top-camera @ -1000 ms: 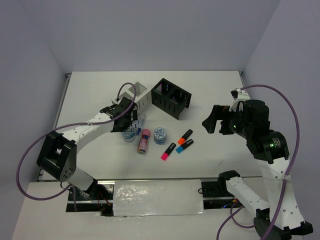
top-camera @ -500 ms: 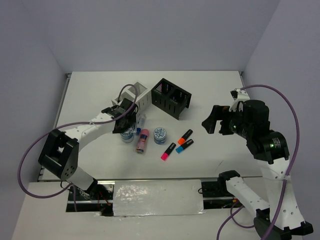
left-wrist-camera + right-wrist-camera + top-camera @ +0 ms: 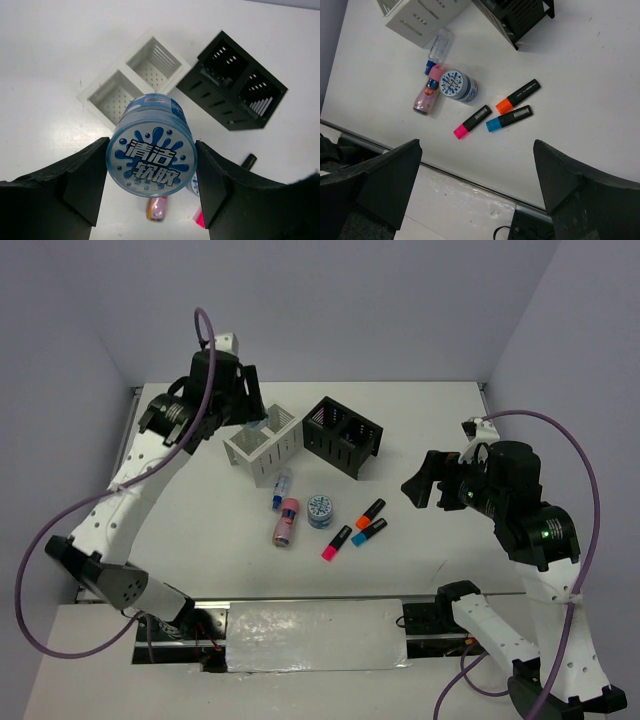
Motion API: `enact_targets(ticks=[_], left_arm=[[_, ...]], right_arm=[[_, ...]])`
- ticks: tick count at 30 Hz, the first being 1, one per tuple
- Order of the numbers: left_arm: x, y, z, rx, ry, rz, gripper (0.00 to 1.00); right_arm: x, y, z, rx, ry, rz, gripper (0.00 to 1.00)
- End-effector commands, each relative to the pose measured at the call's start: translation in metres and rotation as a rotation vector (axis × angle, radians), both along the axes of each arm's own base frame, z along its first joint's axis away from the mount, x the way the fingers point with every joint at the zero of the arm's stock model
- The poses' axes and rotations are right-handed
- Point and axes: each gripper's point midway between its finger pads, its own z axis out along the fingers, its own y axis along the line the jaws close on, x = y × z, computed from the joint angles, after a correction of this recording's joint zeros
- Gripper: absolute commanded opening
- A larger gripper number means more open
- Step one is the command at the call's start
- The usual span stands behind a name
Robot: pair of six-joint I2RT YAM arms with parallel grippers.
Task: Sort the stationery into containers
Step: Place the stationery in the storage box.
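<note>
**Top view:** The left pincer hangs above the white slatted two-compartment box at the back of the white desk. The black slatted two-compartment box stands just to that pincer's right. The right pincer hovers well apart at the other side of the desk. The loose stationery lies on the desk between the two pincers.

**Left wrist view:** The left pincer's fingers grip a round pale-blue tub, its blue-lettered face towards the lens. The white box sits directly below and beyond the tub.

**Right wrist view:** The right pincer's jaws stand wide apart with nothing between them. On the desk below lie a second pale-blue patterned tub and, just beside it, a pink cylinder tube. A small clear bottle with a blue cap lies beyond the tube, towards the white box. An orange-tipped black highlighter and a blue-tipped black highlighter lie side by side. A pink-tipped black highlighter rests near them.
</note>
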Motion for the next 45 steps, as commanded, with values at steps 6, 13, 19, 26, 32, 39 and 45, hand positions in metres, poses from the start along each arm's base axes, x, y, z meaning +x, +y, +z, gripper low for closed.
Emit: enact_targets(ticks=[6, 13, 19, 26, 32, 39, 45], left_arm=[[0.077, 0.020, -0.036, 0.077, 0.062, 0.061, 0.00], [0.093, 0.023, -0.065, 0.110, 0.101, 0.059, 0.00], [0.087, 0.025, -0.089, 0.105, 0.146, 0.064, 0.00], [0.082, 0.026, -0.116, 0.113, 0.189, 0.067, 0.00], [0.080, 0.026, -0.123, 0.110, 0.207, 0.066, 0.31], [0.083, 0.021, -0.109, 0.094, 0.183, 0.052, 0.99], [0.066, 0.012, -0.059, 0.057, 0.126, -0.006, 0.99]], right_arm=[[0.002, 0.009, 0.015, 0.034, -0.059, 0.046, 1.00], [-0.002, 0.010, 0.006, 0.036, -0.041, 0.051, 1.00], [0.000, 0.011, 0.001, 0.037, -0.027, 0.049, 1.00], [0.005, 0.012, 0.002, 0.034, -0.018, 0.055, 1.00], [0.010, 0.016, 0.000, 0.034, -0.003, 0.069, 1.00], [0.014, 0.018, 0.000, 0.033, 0.004, 0.077, 1.00], [0.018, 0.023, -0.017, 0.037, 0.039, 0.070, 1.00]])
